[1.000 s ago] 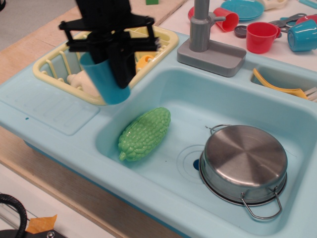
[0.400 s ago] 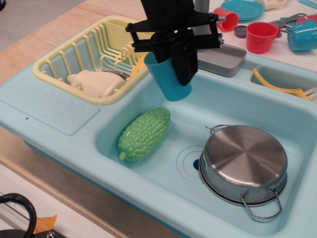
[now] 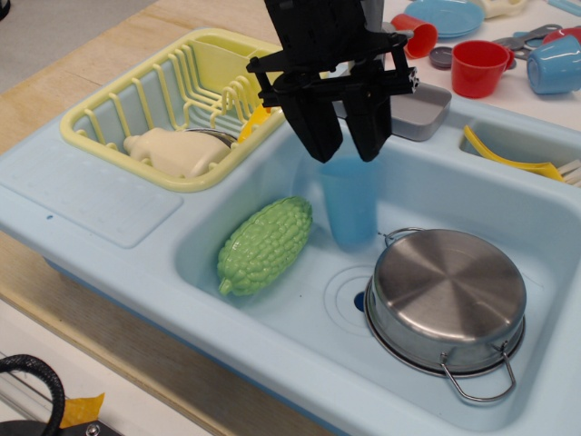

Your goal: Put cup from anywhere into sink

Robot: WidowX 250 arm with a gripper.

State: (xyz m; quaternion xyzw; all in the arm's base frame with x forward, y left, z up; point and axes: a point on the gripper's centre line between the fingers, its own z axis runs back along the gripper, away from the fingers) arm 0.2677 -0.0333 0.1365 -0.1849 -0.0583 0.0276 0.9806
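The blue cup (image 3: 349,202) stands directly below the black gripper (image 3: 345,136), upright, its long axis running nearly straight up and down, though the fingers slant off the vertical. It sits inside the basin of the pale blue sink (image 3: 300,341), between the green bumpy gourd (image 3: 265,245) down to the gripper's left in the picture and the steel pot (image 3: 448,295) down to its right, close to the pot's rim and its thin wire handle. The two fingers hang spread to either side of the cup's mouth, with a gap showing between them. The cup looks blurred and pale, as if it is dropping or settling, so I judge the gripper has let go of it, though I cannot be sure that no finger touches the rim. The cup's rim shows, blurred, just below the finger ends, and its base is too smeared to tell whether it rests on the basin floor. The arm also covers much of the grey faucet (image 3: 418,109) behind it and the far right corner of the yellow dish rack (image 3: 109,145), which lies off to the gripper's left. The red mug (image 3: 478,66) stays well apart on the counter beyond.
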